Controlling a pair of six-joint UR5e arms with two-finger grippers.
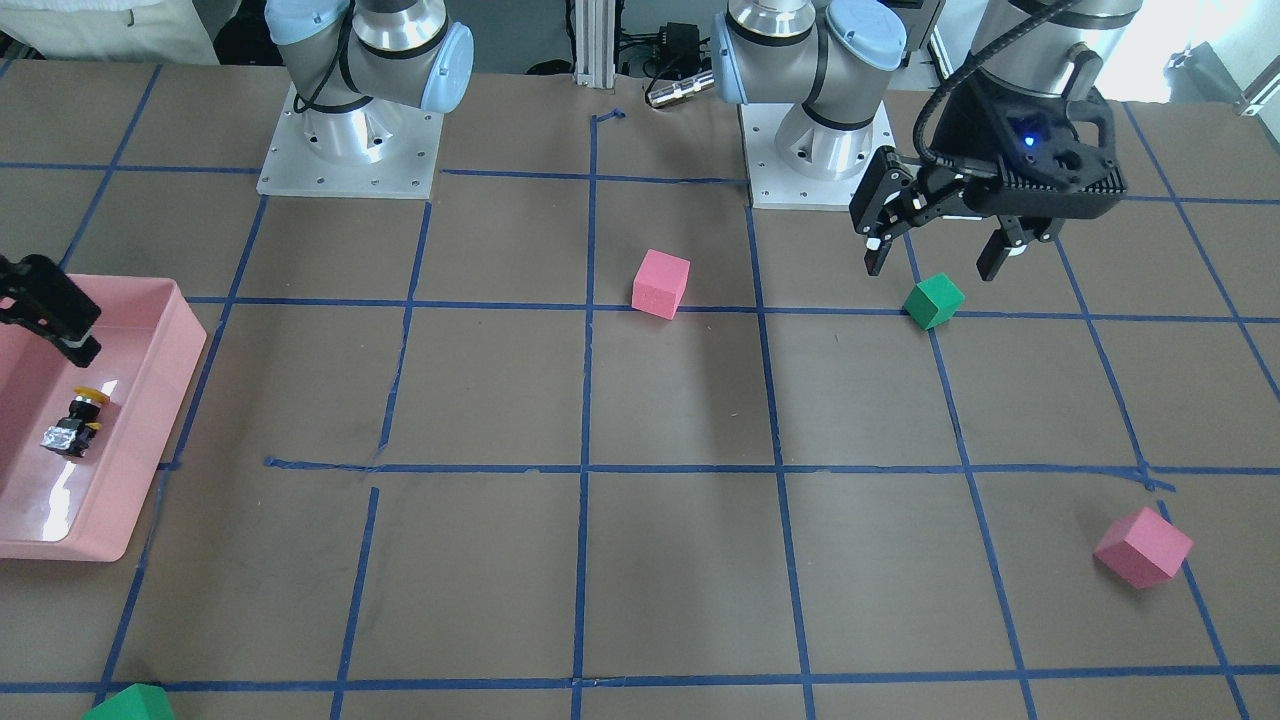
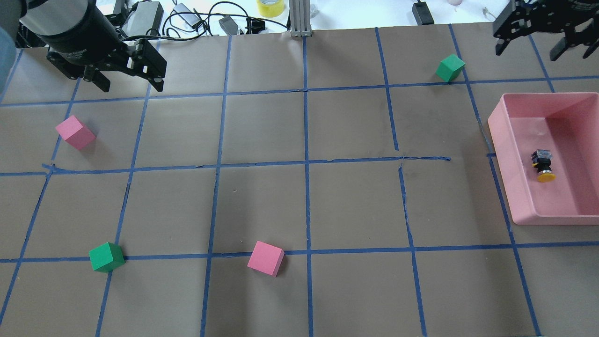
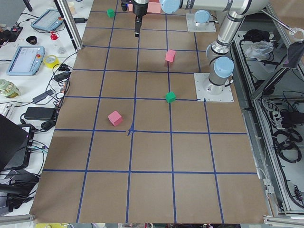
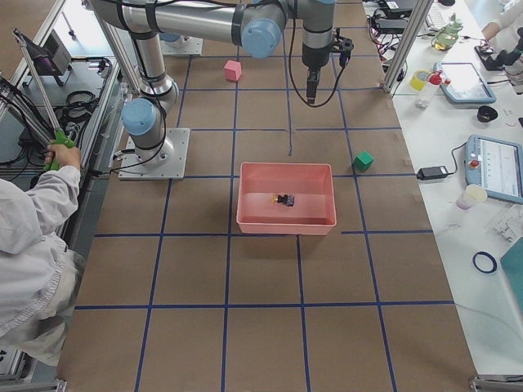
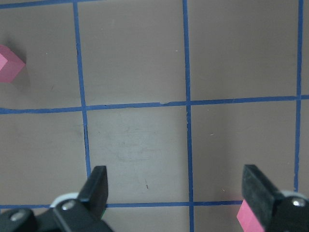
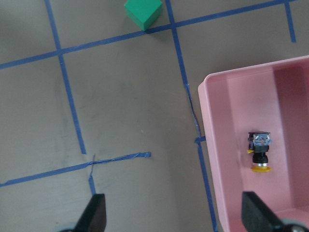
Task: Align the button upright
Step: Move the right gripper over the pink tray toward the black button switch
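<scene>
The button (image 2: pixel 543 166) lies on its side on the floor of the pink tray (image 2: pixel 503 164). The tray sits on the right side of the table (image 2: pixel 346 206), about midway between my near edge and the far edge. The button's yellow cap points toward my near edge and its silvery base toward the far edge. It lies near the middle of the tray floor, apart from all four walls.

My right gripper (image 2: pixel 531 47) hangs raised above the table close to the tray. Its jaws are spread wide and hold nothing. In its wrist view the button shows inside the tray, well clear of both fingers.

My left gripper (image 2: pixel 128 84) hangs raised over the left half of the table, also spread wide and empty.

Four foam cubes rest on the table. The near green cube (image 2: pixel 106 256) is on my left, toward the near edge. The near pink cube (image 2: pixel 266 258) is toward the middle of the near edge. The left pink cube (image 2: pixel 75 132) is well in from the left edge. The far green cube (image 2: pixel 450 68) is toward the far right corner, beyond the tray and apart from it.
</scene>
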